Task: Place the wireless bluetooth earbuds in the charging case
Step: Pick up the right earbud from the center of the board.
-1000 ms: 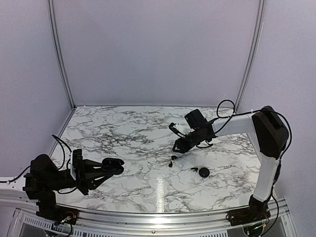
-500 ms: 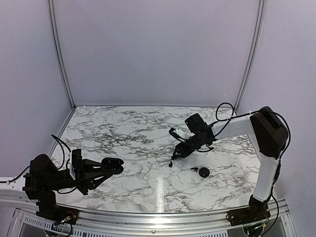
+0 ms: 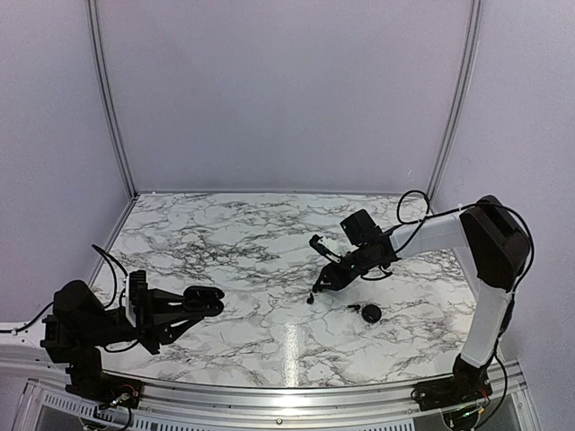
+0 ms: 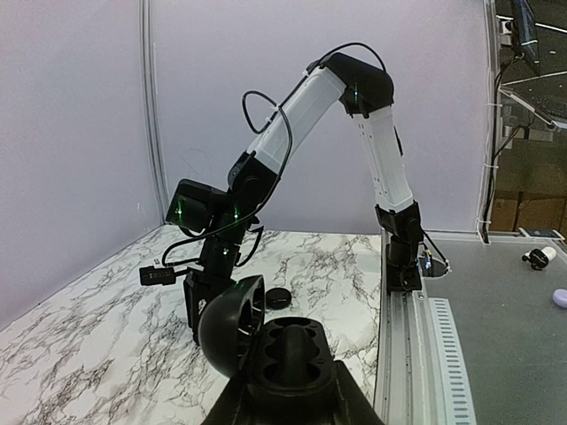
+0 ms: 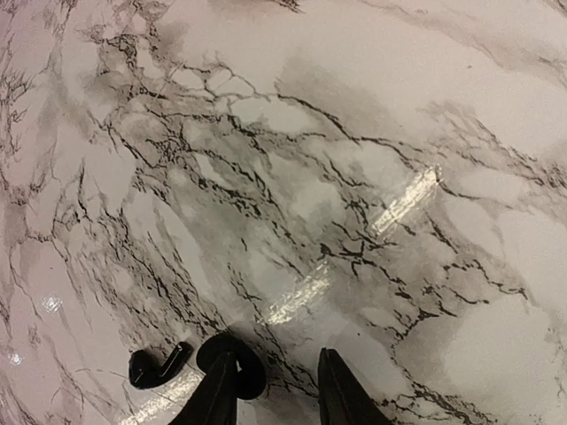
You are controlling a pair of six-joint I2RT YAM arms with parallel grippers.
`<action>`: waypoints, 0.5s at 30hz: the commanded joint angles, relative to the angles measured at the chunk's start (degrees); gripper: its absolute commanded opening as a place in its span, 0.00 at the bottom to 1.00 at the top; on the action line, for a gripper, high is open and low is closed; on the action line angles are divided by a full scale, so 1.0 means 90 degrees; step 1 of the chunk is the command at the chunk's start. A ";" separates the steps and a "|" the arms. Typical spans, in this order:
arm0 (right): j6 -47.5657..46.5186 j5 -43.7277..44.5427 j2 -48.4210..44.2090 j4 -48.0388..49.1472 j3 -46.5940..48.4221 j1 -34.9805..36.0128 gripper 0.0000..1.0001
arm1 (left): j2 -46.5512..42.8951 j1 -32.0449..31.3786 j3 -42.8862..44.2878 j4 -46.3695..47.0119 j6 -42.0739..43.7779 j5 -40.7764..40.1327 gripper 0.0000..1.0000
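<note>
My left gripper (image 3: 193,303) is shut on the open black charging case (image 4: 288,347) and holds it above the table at the near left; its domed lid (image 4: 229,326) stands up and the wells look empty. My right gripper (image 3: 317,285) is low over the marble, open, with bare marble between the fingertips (image 5: 275,398). In the right wrist view a small black earbud (image 5: 158,366) lies just left of the left finger (image 5: 217,394), and a rounded black piece (image 5: 241,361) touches that finger. In the top view one earbud (image 3: 310,300) lies just near of the gripper and another (image 3: 353,307) further right.
A round black disc (image 3: 370,313) lies on the marble table (image 3: 225,242) right of the earbuds; it also shows in the left wrist view (image 4: 277,298). Pale walls close the back and sides. A metal rail (image 3: 296,395) runs along the near edge.
My right gripper has moved down and toward the near side, onto the table by the earbuds; it now covers one earbud in the top view. The left arm has not moved.
</note>
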 commanded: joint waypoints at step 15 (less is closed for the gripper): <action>-0.0331 -0.0180 -0.0017 -0.0323 -0.0057 0.0351 0.21 | -0.0036 -0.0025 0.0022 0.0189 0.0057 -0.0054 0.00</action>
